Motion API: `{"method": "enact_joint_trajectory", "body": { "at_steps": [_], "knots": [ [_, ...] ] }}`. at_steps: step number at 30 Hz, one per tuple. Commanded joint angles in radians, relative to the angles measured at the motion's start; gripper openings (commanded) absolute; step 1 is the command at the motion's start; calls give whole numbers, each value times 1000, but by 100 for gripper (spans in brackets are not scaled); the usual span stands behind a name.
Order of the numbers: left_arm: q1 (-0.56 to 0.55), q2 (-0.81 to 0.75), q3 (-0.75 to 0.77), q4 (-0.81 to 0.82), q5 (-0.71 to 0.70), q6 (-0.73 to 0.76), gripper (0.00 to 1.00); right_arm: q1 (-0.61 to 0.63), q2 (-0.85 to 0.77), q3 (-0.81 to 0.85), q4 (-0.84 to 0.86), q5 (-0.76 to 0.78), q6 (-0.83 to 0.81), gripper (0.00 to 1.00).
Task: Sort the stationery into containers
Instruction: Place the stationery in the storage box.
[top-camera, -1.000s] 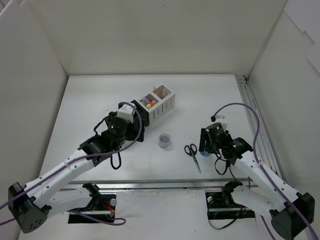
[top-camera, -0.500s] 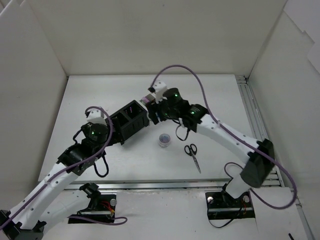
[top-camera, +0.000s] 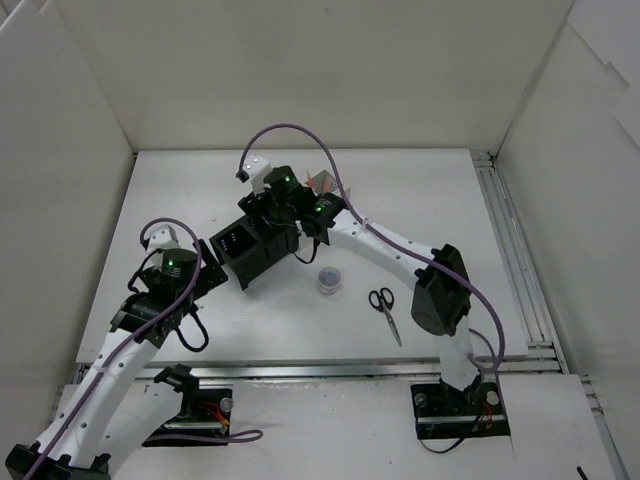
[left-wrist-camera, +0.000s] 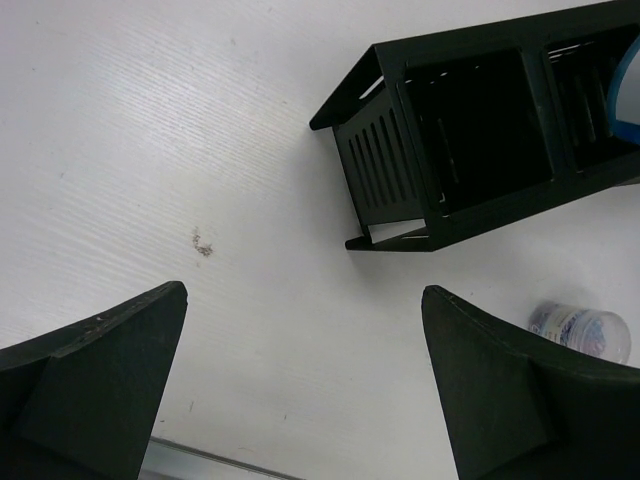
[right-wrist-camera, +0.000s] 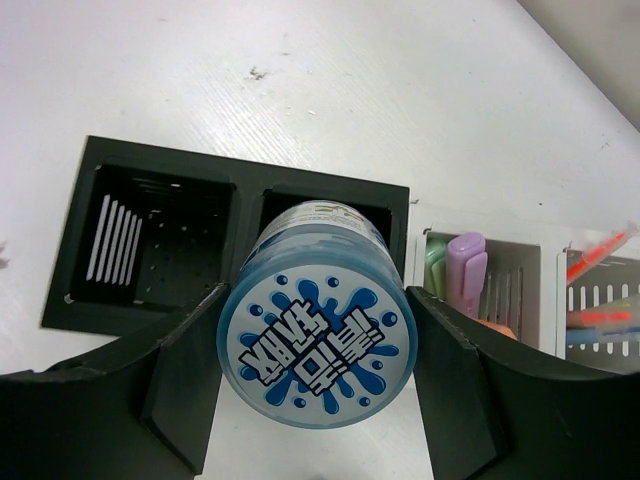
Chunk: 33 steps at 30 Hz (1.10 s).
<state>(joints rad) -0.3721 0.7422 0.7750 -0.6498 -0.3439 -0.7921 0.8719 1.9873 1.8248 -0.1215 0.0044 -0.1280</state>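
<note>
Above black compartments (right-wrist-camera: 240, 190), clamping blue tub (right-wrist-camera: 312, 335) across probably light, rigid, slick sides with right tool (right-wrist-camera: 318, 372), left tool (left-wrist-camera: 303, 300) wide, empty

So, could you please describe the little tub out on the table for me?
Start at the organiser row and look toward the near edge. The small tub sits alone there, left of the scissors; it is round and purplish, not long and black-handled.

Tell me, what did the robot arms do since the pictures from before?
The right claw carried the blue tub from beside the scissors over to the black compartments and holds it above one. The left claw, open, pulled back toward its base. The scissors and the small round tub stayed put.
</note>
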Motion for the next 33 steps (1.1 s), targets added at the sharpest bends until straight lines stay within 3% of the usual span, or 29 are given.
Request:
{"method": "enact_joint_trajectory", "body": {
  "at_steps": [1,12,18,19,22,33],
  "knots": [
    [32,29,4,64,80,10,99,-1,39,114,48,78,-44,6],
    [114,42,1,99,123,53,99,9,185,194,-112,71,-41,11],
    [133,45,9,102,121,70,99,12,238,246,-133,72,-35,33],
    [133,42,10,101,123,73,99,7,245,260,-135,74,-35,44],
    [133,39,15,102,125,80,99,10,263,284,-136,83,-35,62],
    [133,32,36,88,128,96,100,15,189,277,-141,69,-38,79]
  ]
}}
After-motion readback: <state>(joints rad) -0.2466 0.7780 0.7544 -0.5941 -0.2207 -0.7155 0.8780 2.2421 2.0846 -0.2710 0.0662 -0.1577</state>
